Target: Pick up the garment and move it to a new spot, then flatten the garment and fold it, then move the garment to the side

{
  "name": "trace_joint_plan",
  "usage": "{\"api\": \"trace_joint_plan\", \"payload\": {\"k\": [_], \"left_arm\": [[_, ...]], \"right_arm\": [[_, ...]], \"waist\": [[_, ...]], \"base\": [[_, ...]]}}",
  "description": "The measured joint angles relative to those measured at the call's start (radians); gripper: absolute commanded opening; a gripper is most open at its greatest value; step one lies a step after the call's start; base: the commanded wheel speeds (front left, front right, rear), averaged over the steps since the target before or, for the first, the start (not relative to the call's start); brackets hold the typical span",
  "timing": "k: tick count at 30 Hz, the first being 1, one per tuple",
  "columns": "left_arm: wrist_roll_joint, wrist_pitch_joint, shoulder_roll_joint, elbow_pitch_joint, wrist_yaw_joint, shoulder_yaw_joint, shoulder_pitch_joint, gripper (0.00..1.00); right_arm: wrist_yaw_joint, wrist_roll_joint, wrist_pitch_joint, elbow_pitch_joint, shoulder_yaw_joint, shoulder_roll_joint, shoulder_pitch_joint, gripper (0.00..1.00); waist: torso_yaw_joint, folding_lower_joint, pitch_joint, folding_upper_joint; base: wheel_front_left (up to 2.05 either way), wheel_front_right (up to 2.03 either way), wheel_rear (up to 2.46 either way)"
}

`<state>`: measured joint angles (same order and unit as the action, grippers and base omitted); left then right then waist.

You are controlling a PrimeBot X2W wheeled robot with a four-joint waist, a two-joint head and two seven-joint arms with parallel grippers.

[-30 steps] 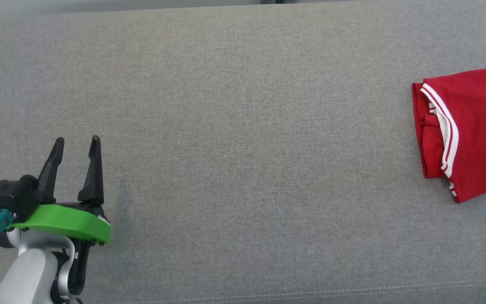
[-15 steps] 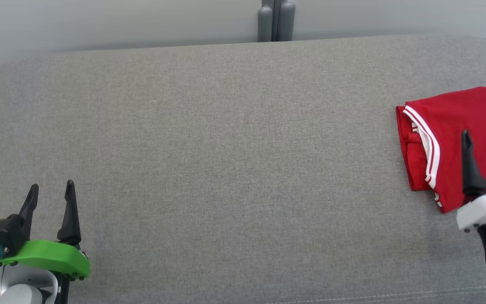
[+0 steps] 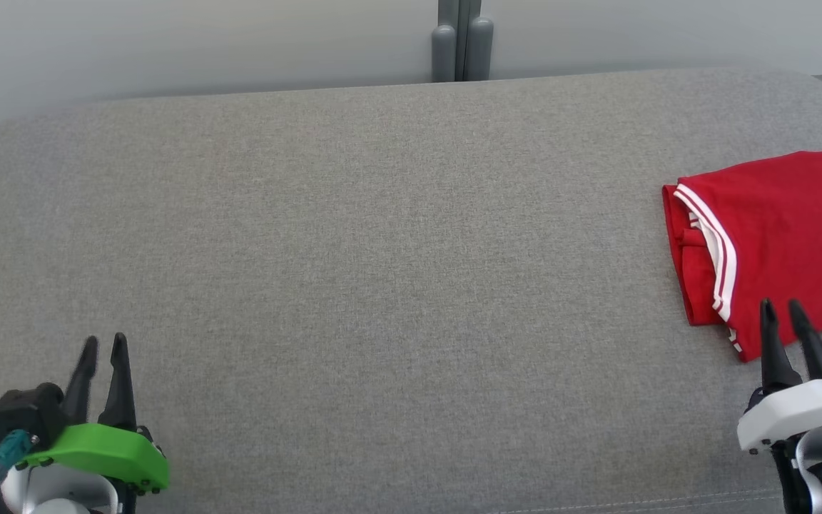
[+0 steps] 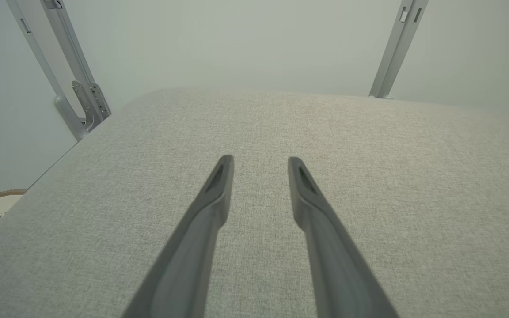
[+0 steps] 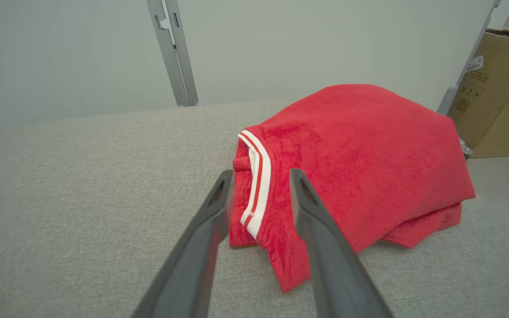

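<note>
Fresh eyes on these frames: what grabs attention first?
The folded red garment with white-striped trim stands out most, lying at the far right of the grey padded surface. Next comes the right gripper, fingers apart, pointing at the garment's near corner and holding nothing. The left gripper, on its green mount, sits open at the lower left over bare fabric.

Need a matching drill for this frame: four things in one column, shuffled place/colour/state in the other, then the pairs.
Column one:
1 garment
2 left gripper
3 right gripper
4 cardboard box

Column two:
A green housing, lower left of the head view
B brown, beyond the edge of the grey surface
C red, folded, lying at the right
D white housing, jaws parted, pointing at the garment

Pairs: 1-C; 2-A; 3-D; 4-B
</note>
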<state>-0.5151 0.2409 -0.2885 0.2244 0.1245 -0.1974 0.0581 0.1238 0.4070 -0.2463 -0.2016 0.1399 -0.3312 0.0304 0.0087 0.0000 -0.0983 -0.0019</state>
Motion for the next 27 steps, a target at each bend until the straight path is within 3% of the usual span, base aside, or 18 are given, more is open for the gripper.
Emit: {"api": "trace_joint_plan", "payload": {"k": [6, 27], "left_arm": [[-0.007, -0.004, 0.061, 0.054, -0.001, -0.022, -0.028, 0.00], [-0.211, -0.065, 0.088, 0.053, -0.041, 0.031, -0.028, 0.00]], "right_arm": [[-0.001, 0.009, 0.007, -0.053, 0.023, 0.075, 0.026, 0.00], [-0.044, 0.228, 0.063, -0.052, -0.026, 0.111, 0.022, 0.00]], "waist": [[0.000, 0.0000, 0.000, 0.0000], [-0.002, 0.0000, 0.019, 0.0000]], "base": [[0.00, 0.00, 0.00], [0.00, 0.00, 0.00]]}}
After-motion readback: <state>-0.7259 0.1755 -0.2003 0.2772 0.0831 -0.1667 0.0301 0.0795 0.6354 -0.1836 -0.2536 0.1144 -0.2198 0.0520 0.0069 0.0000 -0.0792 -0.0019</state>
